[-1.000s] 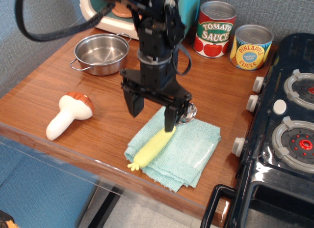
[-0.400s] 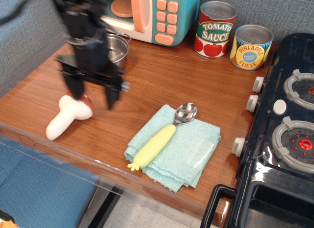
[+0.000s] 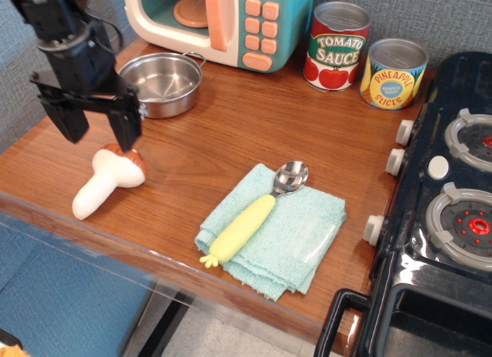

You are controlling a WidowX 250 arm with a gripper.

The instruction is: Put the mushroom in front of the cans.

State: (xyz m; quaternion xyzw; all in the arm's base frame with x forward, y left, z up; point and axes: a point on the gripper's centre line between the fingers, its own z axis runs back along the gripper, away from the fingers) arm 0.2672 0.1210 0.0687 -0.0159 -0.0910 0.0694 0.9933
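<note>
The mushroom (image 3: pixel 105 182) lies on its side near the table's front left edge, white stem toward the front, brown-orange cap toward the back right. My gripper (image 3: pixel 100 135) is open and empty, its two dark fingers hanging just above and behind the cap, one finger close to it. The two cans stand at the back right: the red-and-white Tomato Sauce can (image 3: pixel 337 47) and the yellow-and-blue Pineapple Slices can (image 3: pixel 393 74).
A steel pot (image 3: pixel 160 83) sits at the back left, just right of my arm. A toy microwave (image 3: pixel 223 20) stands behind it. A yellow-handled spoon (image 3: pixel 250 221) lies on a teal cloth (image 3: pixel 286 238). A black toy stove (image 3: pixel 446 203) fills the right side.
My gripper has swept left from above the spoon and cloth to above the mushroom's cap, still open. The mushroom, spoon and cans have not moved.
</note>
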